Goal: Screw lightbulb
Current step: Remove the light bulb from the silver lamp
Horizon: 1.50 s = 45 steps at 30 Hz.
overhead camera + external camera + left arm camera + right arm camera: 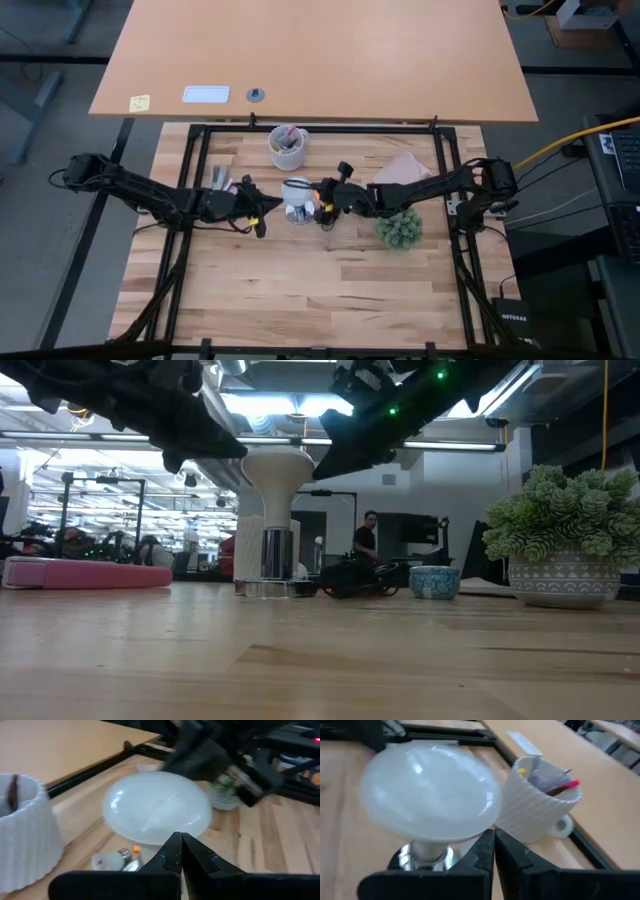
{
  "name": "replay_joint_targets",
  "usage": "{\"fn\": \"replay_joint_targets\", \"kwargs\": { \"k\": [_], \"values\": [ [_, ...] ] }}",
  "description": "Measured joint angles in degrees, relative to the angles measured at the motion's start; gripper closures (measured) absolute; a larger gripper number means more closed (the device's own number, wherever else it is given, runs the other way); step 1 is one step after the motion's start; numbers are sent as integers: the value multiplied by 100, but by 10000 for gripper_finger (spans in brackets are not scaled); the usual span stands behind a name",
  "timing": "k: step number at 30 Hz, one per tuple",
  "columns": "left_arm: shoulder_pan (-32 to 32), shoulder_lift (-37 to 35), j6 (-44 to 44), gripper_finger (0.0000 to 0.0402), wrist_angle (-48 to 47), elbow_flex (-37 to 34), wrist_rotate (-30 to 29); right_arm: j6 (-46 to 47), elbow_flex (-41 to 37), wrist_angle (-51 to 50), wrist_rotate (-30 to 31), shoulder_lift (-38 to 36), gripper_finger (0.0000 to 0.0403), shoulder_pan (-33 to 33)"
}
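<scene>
The white frosted lightbulb (pixel 297 187) stands upright mid-table with its dome up. Its narrow base sticks into the shiny silver socket (pixel 277 555), which rests on the wood. My left gripper (pixel 262 212) is shut, level with the dome on the table's left side; in its wrist view (pixel 181 840) the fingertips sit just at the dome's edge (pixel 157 810). My right gripper (pixel 322 205) is shut too and comes from the table's right side. Its fingertips (pixel 494 836) lie just under the dome's rim (pixel 432 795). My left gripper's shut fingertips (pixel 172 845) stand level at the near edge of the bulb's dome; I cannot tell whether they touch it. My right gripper's shut fingertips (pixel 487 845) stand just below the dome's rim, beside the bulb's neck (pixel 427 851); I cannot tell whether they touch it.
A pale ribbed cup of pens (pixel 287 147) stands just beyond the bulb toward the far edge. A small potted plant (pixel 400 228) sits to the right under my right arm. A black frame (pixel 190 180) borders the work table.
</scene>
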Motion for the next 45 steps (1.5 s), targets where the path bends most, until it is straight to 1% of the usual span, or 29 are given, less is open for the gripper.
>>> {"fn": "replay_joint_targets", "kwargs": {
  "k": [2, 4, 10, 13, 15, 19, 23, 28, 36, 41, 45],
  "values": [
    [-40, -7, 1, 402, 20, -2, -67, 29, -4, -24, -101, 2, 384, -73],
    [-54, -5, 5, 402, 26, -2, -69, 128, -4, 49, -324, 9, 384, -193],
    [-28, -4, 142, 401, 153, -2, -183, 170, -2, 302, -599, 177, 384, -451],
    [-29, -9, 358, 401, 467, -2, -200, 88, -2, 341, -542, 172, 384, -496],
    [-41, -30, 600, 401, 741, -2, -216, -63, -2, 299, -347, 106, 384, -497],
    [-46, -68, 1107, 401, 1313, 0, -216, -354, -2, 282, -203, -198, 384, -464],
    [3, -68, 1422, 401, 1603, 0, -532, -348, 1, -86, -232, -552, 384, -370],
    [220, -68, 1513, 401, 1470, 0, -865, -330, 5, -333, -332, -857, 384, -21],
    [779, -49, 1274, 401, 918, -2, -871, -188, -18, -320, -334, -703, 384, 533],
    [948, 103, 1046, 401, 771, 0, -584, -78, -190, 83, -309, -562, 384, 567],
    [953, 360, 885, 401, 733, -2, -553, -55, -425, 411, -268, -455, 384, 486]
  ]
}}
